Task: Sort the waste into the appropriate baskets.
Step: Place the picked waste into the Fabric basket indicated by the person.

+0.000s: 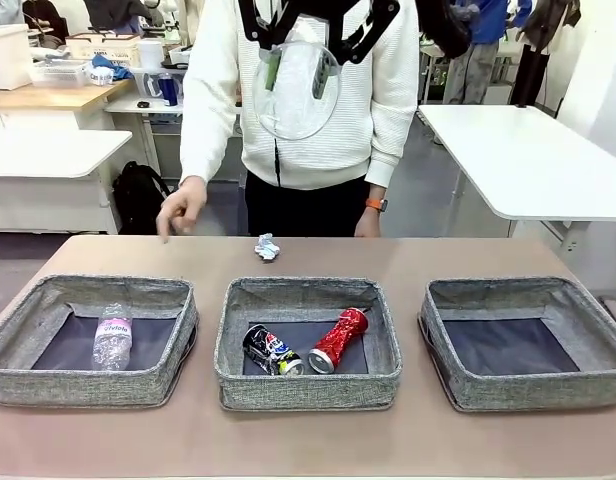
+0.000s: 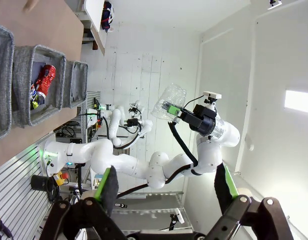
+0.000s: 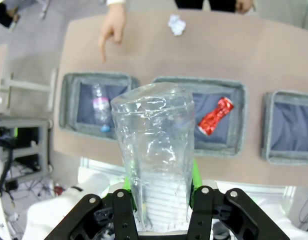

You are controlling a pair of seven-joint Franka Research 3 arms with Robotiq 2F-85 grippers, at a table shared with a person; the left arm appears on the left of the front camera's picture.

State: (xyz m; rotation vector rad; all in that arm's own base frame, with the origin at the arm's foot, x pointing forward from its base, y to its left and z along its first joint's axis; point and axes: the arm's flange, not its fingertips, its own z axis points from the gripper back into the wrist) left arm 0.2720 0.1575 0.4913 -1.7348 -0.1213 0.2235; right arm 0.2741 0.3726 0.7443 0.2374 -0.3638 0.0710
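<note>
High over the far side of the surface [image 1: 308,445], front view: right fingers [image 1: 297,75] pinched partway shut on the clear plastic cup [image 1: 296,110], held well above the baskets in front of the person [image 1: 388,100].
- Left basket [image 1: 88,388] holds the bottle [image 1: 113,337]; middle basket [image 1: 308,392] holds the dark can [image 1: 271,350] and the red can [image 1: 338,340], touching. Right basket [image 1: 533,392] has nothing in it.
- The paper wad [image 1: 267,247] lies on the bare surface behind the middle basket.
- Likely home for the cup is the left basket, beside the other plastic.
- Risk: the person's hand [image 1: 181,208] points down near that basket's far wall, so a descent there could meet it.
- Risk: a light cup let go from this height could drift or bounce off a soft wall.

Left wrist view, rolled sideways: left fingers [image 2: 165,175] spread wide and holding nothing, well away from the baskets. The cup shows far off in the other fingers.

Right wrist view: the cup is crumpled and thin-walled between the green pads. Risk: it could buckle further or slip out, and it masks part of the middle basket below.

Surface and room: brown top, uncluttered apart from the wad. White tables [image 1: 528,150] stand behind, with a backpack [image 1: 138,195] on the grey floor.
</note>
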